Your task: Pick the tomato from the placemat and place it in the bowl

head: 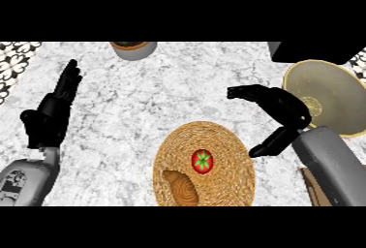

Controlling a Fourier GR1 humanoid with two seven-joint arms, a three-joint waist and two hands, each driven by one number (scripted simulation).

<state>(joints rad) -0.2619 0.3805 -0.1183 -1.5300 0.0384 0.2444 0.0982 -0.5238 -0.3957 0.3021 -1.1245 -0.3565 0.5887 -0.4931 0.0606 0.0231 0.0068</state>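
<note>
A white-grey marbled stone tabletop (157, 97) carries a round woven straw placemat (221, 140) near the front, a wide beige bowl (336, 92) at right, and a grey pot (134, 50) at the far edge.

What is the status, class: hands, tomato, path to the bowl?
Left hand open, resting at left. Right hand curled, holding nothing, between mat and bowl. Red tomato sits on the round woven straw placemat. Beige round bowl at right, nothing between.
</note>
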